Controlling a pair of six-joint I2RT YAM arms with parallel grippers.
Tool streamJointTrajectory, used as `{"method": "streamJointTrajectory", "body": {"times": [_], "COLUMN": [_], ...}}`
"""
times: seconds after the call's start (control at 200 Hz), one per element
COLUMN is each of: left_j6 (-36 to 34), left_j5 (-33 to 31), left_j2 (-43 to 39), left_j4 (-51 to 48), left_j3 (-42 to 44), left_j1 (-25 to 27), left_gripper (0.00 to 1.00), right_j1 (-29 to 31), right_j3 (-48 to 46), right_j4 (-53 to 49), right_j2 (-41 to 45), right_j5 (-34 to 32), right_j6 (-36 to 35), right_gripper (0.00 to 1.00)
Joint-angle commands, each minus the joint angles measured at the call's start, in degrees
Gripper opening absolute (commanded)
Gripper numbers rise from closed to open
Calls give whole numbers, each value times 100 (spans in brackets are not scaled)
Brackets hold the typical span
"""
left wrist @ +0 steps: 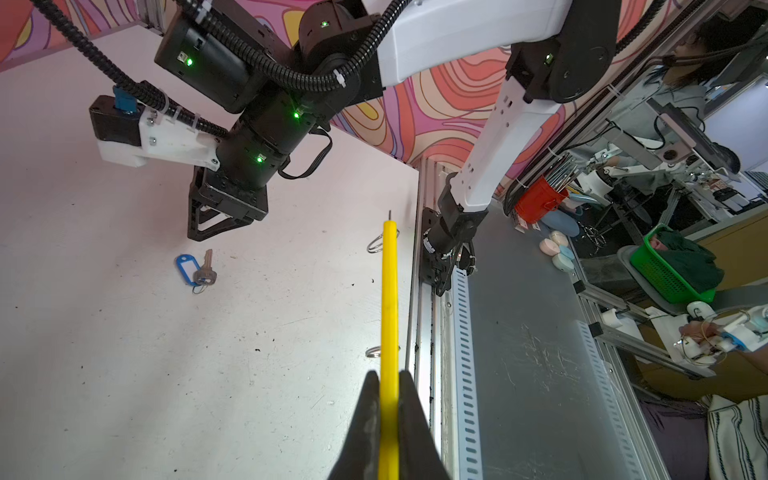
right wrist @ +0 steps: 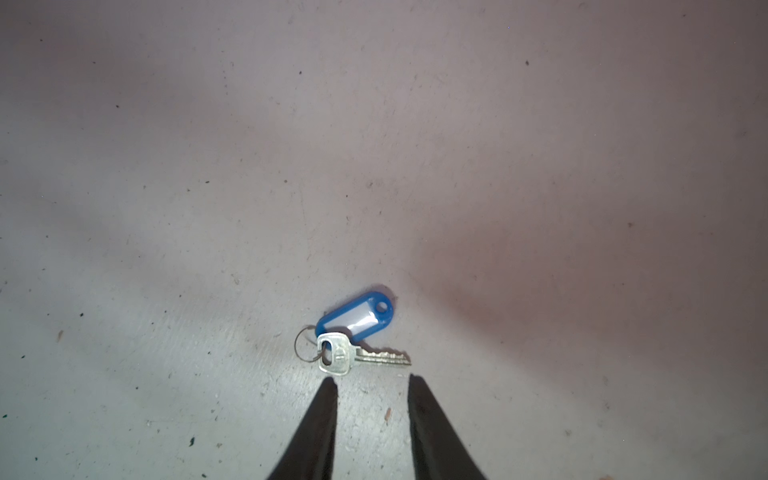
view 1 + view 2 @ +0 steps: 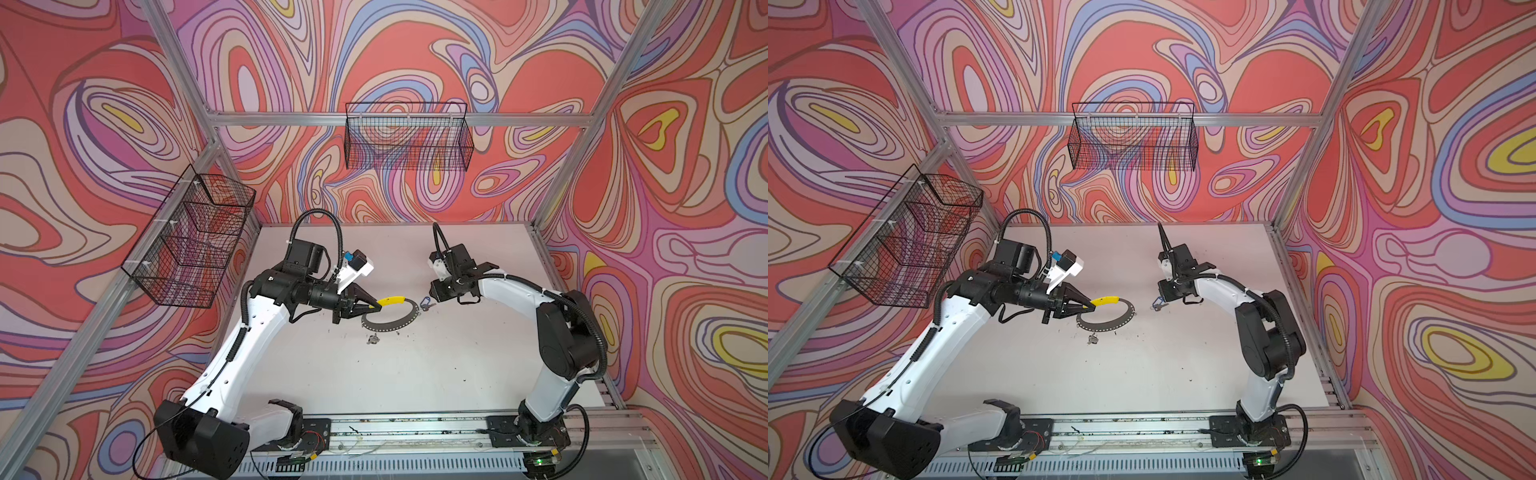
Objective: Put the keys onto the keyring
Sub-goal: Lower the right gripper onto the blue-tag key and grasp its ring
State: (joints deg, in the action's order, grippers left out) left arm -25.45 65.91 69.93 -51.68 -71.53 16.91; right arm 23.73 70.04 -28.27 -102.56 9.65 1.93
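**Fig. 1. Keyring held on the left, blue-tagged key under the right tool**

I see the left gripper clamped on the keyring near the middle of the tabletop, slightly toward its left edge. The keyring is a thin grey hoop pierced by a row of small holes. One arc of it is a yellow segment, and that is where the grip sits. In the left wrist view the fingertips press both faces of the yellow strip, seen edge-on, and two small wire rings hang beside it.

Just off the hoop's right side a silver key lies flat on the tabletop. It is joined by a small split ring to an oval blue tag with a clear window.

The right gripper points down at this key. Its jaws stand narrowly apart with nothing between them, and the tips stop just short of the key's head.

A second key, small and dark, shows at the hoop's near side. I cannot tell whether it hangs from the hoop or rests on the tabletop.
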Motion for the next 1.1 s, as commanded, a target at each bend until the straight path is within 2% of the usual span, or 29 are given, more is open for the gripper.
{"method": "streamJointTrajectory", "body": {"times": [0.0,0.28,0.376,0.531,1.097], "left_j6": [118,233,246,226,216], "left_j5": [10,-70,-104,-179,-237], "left_j2": [-133,-162,-214,-324,-480], "left_j4": [238,276,290,303,274], "left_j3": [107,186,242,305,394], "left_j1": [22,19,23,16,14], "left_gripper": [0,0,0,0,0], "right_j1": [221,924,1082,1242,1440], "right_j3": [-189,-534,-544,-553,-452], "right_j4": [-60,168,229,357,564], "right_j2": [83,304,244,207,-396], "right_j5": [-241,-1685,-1992,-2074,-2023], "right_j6": [-184,-435,-552,-749,-1100], "right_gripper": [32,35,35,38,38]}}
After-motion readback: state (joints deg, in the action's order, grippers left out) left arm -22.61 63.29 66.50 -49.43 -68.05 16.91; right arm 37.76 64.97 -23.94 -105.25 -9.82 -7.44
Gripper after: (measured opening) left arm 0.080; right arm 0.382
